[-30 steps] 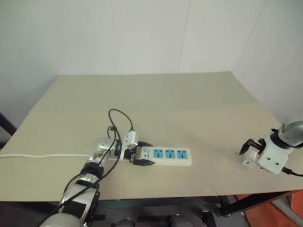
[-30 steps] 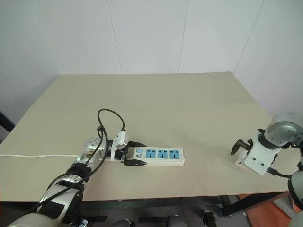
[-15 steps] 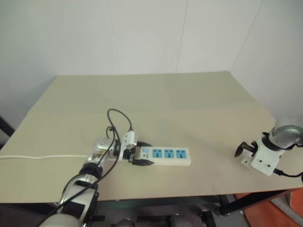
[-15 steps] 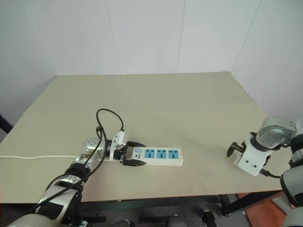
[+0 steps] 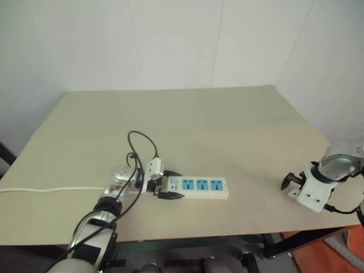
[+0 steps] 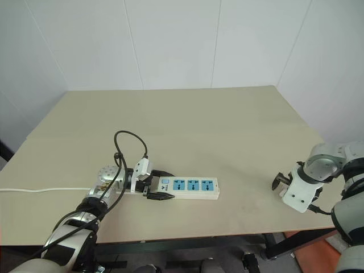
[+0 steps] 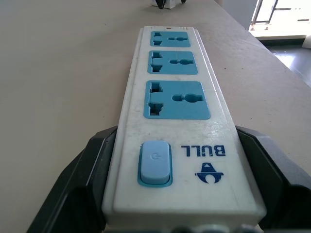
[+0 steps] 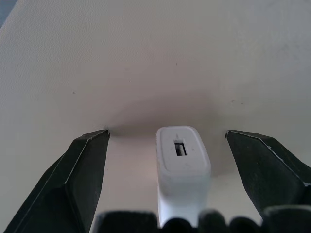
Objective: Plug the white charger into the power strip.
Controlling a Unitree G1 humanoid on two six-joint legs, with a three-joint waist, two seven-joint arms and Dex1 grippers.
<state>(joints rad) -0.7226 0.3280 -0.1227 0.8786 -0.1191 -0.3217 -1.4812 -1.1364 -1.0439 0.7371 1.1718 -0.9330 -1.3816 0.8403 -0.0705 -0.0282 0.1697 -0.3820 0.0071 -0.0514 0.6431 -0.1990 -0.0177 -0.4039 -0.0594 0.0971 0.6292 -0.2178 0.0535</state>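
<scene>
A big tan surface (image 6: 227,131) stands in front of a white wall.

The power strip (image 6: 185,187) lies flat on the surface, near the front edge and about midway along it. It is a long white bar with three blue sockets in a row. In the left wrist view, a light blue button (image 7: 155,163) sits at its near end, next to blue letters. All three sockets have nothing in them.

The left hand (image 6: 158,185) lies low at the left end of the power strip, pointing to the right. Its two black fingers (image 7: 80,194) are spread wide, one along each long side of that end. They sit right up against the white sides, so the hand is holding the strip in place. A black wire (image 6: 126,149) loops up above this hand. A thin white cord (image 6: 40,189) runs away across the surface to the left edge.

The right hand (image 6: 280,183) is far off to the right, near the front right corner of the surface, and points down. In the right wrist view, its two black fingers (image 8: 80,179) are open wide. The white charger (image 8: 182,167) stands between them, apart from both. It is a small white block with round edges and a little slot in its end. It is well apart from the power strip.
</scene>
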